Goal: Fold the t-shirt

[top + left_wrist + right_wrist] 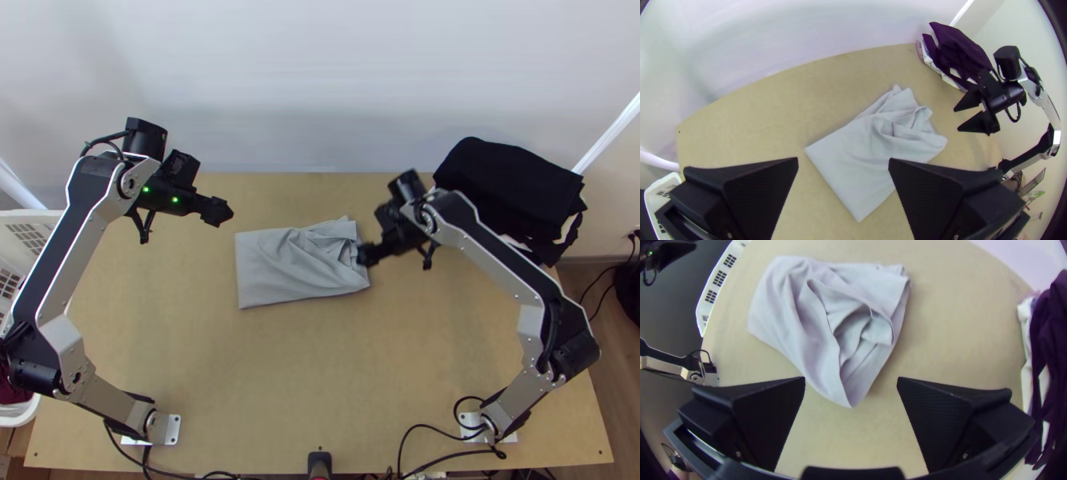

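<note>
On the table [320,384], top view, I've got the t-shirt [268,268] just off centre toward 12 o'clock, a rough folded rectangle. Main folds look mostly done; 9 o'clock half lies flat. Left gripper [843,158] at its 10, right gripper [851,378] at its 3, both open and empty. Left to do, I reckon: smooth the bunched 3 o'clock end, square the corners.

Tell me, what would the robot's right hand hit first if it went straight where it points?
Most likely the rumpled end of the grey t-shirt, just ahead of the open right hand. The hand's height is hard to judge, so the wooden table might come first.
</note>
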Controlling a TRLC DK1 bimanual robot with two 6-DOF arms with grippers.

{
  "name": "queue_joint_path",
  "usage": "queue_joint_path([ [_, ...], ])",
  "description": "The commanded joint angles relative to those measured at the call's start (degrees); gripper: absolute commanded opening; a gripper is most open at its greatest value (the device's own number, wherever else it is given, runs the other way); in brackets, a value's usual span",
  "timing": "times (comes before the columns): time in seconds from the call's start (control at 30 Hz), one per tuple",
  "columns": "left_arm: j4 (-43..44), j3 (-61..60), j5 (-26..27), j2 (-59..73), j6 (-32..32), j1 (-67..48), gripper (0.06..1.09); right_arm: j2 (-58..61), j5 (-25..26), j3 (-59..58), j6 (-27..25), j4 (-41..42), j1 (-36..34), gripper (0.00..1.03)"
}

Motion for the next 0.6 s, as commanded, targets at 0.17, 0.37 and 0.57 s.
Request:
queue_joint_path([
  [0.17,0.02,-0.34,0.41,-1.75,0.70,-0.24,1.04,3.82,2.27,10.57,-5.32,1.39,3.41,0.60],
  [0.37,0.02,0.02,0.14,-1.75,0.61,0.02,1.04,8.92,3.68,13.83,-7.43,1.39,5.35,0.60],
  [0.57,-0.07,0.02,0.14,-1.92,0.26,0.19,1.04,13.31,4.12,16.81,-8.13,1.39,6.14,0.60],
])
